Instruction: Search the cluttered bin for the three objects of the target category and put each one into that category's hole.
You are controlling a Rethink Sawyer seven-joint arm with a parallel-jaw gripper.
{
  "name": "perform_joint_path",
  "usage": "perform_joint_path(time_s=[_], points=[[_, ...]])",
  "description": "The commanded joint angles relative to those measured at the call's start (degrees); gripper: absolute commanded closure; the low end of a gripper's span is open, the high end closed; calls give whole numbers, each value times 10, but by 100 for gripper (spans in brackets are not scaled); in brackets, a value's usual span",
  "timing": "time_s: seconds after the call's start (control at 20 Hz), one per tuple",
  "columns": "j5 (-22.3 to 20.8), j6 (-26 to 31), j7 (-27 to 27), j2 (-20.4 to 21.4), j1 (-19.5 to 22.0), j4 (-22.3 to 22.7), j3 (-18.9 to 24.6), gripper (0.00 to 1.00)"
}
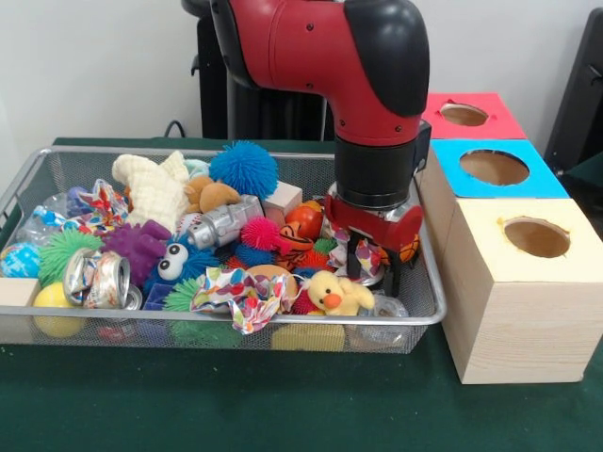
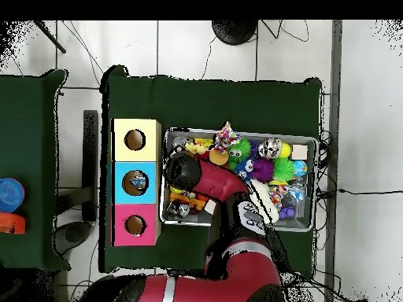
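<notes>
Wire-mesh silver bin (image 1: 38,169) brims with spiky rubber balls and plush toys beside three holed boxes, where the red-black gripper (image 1: 373,268) dips, its jaws open.

One wire bin (image 1: 429,318), stuffed. Three boxes on the right, one hole each: yellow (image 1: 516,311) nearest, then blue (image 1: 542,184), red (image 1: 499,121) farthest. In the bin I count at least two blue spiky balls (image 1: 243,168), one pink one (image 1: 260,233), one yellow duck (image 1: 337,295), one crushed can (image 1: 98,278). The rest is too jumbled to count.
</notes>
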State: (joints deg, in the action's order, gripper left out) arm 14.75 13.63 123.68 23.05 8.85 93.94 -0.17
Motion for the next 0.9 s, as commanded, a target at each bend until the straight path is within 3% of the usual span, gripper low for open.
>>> perform_joint_path(time_s=[0.05,0.15,0.55,0.75,0.9], points=[[77,-75,180,9,-23,18,51,0],[96,-24,188,21,-64,2,-7,0],[156,65,205,30,-110,-32,-70,0],[185,50,207,2,-124,-58,-96,0],[197,31,208,-44,-151,-92,-152,0]])
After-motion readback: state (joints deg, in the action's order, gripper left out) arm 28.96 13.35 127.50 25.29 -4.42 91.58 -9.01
